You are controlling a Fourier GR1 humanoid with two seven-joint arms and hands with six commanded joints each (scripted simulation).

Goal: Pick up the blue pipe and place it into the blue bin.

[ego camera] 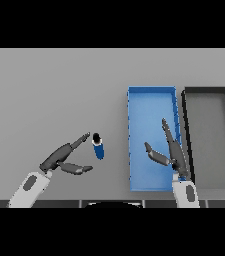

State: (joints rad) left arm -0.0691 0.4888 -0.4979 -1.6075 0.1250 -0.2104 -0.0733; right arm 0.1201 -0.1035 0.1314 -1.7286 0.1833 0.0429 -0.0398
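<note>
The blue pipe [98, 147], a short blue cylinder with a dark open top, stands upright on the grey table left of the blue bin [133, 135]. My left hand [64, 157] lies just left of the pipe, open, its fingers stretched toward the pipe's top and its thumb pointing at the base; no contact shows. My right hand [171, 150] hovers open over the blue bin's right half, fingers pointing away from me, holding nothing.
A dark grey bin [187, 135] stands right beside the blue bin, not quite touching its right wall. Both bins hold nothing.
</note>
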